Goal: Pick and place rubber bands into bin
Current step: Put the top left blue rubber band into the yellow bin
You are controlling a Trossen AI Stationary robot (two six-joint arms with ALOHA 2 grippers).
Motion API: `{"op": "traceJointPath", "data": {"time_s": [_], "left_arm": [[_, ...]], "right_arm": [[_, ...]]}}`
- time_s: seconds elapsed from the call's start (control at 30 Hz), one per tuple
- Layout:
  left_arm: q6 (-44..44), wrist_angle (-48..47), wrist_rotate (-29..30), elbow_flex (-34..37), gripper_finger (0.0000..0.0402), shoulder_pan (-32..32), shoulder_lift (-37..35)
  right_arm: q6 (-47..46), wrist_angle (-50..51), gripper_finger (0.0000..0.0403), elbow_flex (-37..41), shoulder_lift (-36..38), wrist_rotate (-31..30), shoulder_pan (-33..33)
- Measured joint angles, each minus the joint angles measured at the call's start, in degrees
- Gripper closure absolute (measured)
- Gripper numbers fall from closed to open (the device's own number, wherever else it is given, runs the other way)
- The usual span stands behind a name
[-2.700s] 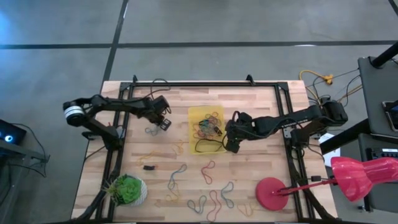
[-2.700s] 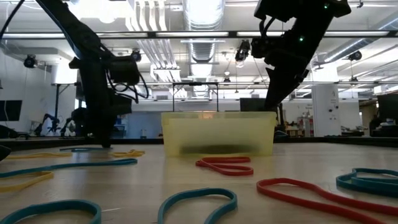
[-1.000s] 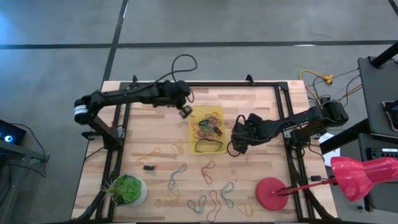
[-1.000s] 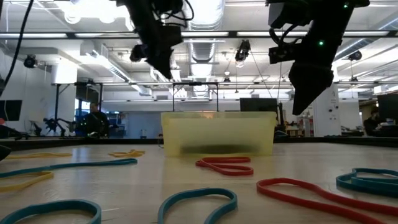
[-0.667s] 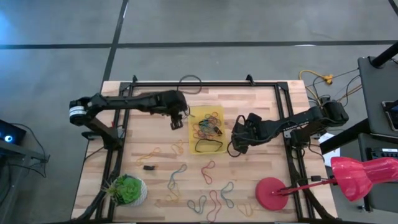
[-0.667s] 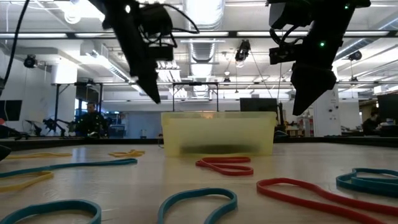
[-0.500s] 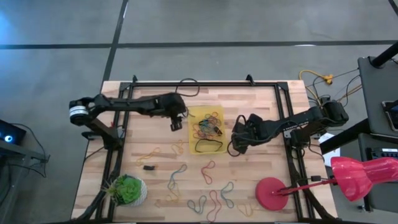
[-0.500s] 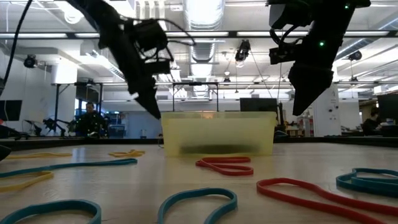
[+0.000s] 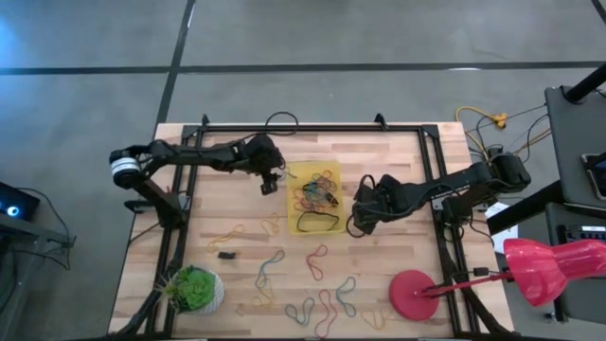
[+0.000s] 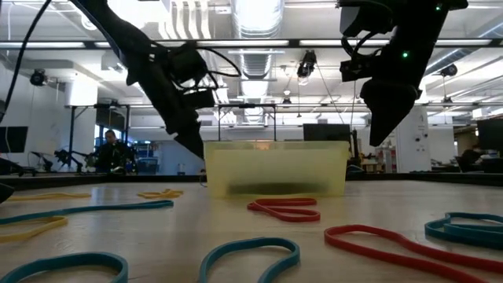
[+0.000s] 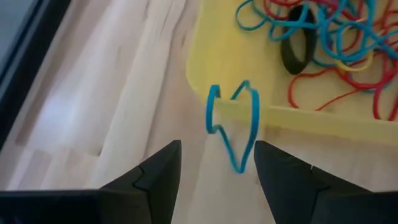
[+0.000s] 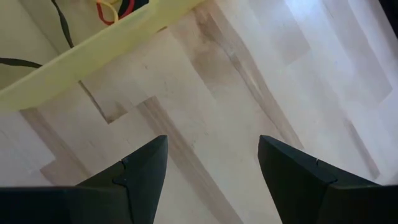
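The yellow bin [image 9: 293,195] stands mid-table and holds a tangle of red, blue, yellow and black rubber bands [image 11: 323,37]. One blue band [image 11: 233,121] hangs astride the rim of the bin's left wall, part inside and part outside. My left gripper [image 9: 269,184] is open just left of that wall, at rim height in the low view [image 10: 192,145], and the band's outer loop lies between its fingers [image 11: 155,180] without touching them. My right gripper [image 9: 357,224] hangs open to the right of the bin, above bare wood [image 12: 211,168]. More bands [image 9: 317,284] lie loose toward the near edge.
Loose bands spread over the near half of the table, some yellow ones [image 9: 248,230] left of the bin's near corner. A small black piece [image 9: 226,254], a green plant ball [image 9: 194,289] at the near left and a red disc [image 9: 412,294] at the near right stand there too.
My left gripper has come down from high over the bin's far left corner, moving a little toward the table's left and near edges, to rim height beside the left wall. It has opened and let go of the blue band, which now hangs over the rim.
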State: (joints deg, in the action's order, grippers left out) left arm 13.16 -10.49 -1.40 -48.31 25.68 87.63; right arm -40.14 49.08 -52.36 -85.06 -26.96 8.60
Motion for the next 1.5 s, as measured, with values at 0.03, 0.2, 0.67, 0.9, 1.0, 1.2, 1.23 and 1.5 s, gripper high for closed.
{"op": "traceJointPath", "data": {"time_s": [0.03, 0.2, 0.67, 0.9, 1.0, 1.2, 1.23, 1.5], "left_arm": [[0.61, 0.52, -1.13, 0.00, 0.0214, 0.23, 0.15], [1.86, 4.61, -4.18, 0.00, 0.0214, 0.83, 1.48], [10.37, 6.14, -2.71, -1.15, 0.0349, 1.56, 5.14], [10.31, -2.43, -2.05, -6.81, 0.0398, 2.37, 2.17], [10.33, -6.59, -0.80, -11.09, 0.0399, 1.68, -0.90], [8.38, -10.59, 0.00, -20.86, 0.0401, -2.78, -3.53], [7.98, -10.68, 0.00, -22.16, 0.0401, -3.87, -3.27], [-5.17, -12.16, 0.00, -24.62, 0.0396, -10.33, 5.18]], "right_arm": [[-0.04, 0.00, 0.0165, 0.00, 0.00, 0.00, 0.00], [-0.36, -0.02, 0.0165, 0.00, 0.00, 0.02, 0.00], [-0.37, 0.02, 0.0165, -0.02, 0.00, 0.04, -0.02], [0.02, 0.13, 0.0165, -0.02, 0.00, 0.00, -0.02], [0.13, 0.25, 0.0165, 0.00, 0.00, -1.06, 0.02], [0.30, 0.47, 0.0165, 0.05, 0.00, -3.06, -0.09], [0.28, 0.48, 0.0165, 0.09, 0.00, -3.06, -0.07], [2.09, 0.73, 0.0165, 0.11, 0.00, -3.11, 0.02]]}}
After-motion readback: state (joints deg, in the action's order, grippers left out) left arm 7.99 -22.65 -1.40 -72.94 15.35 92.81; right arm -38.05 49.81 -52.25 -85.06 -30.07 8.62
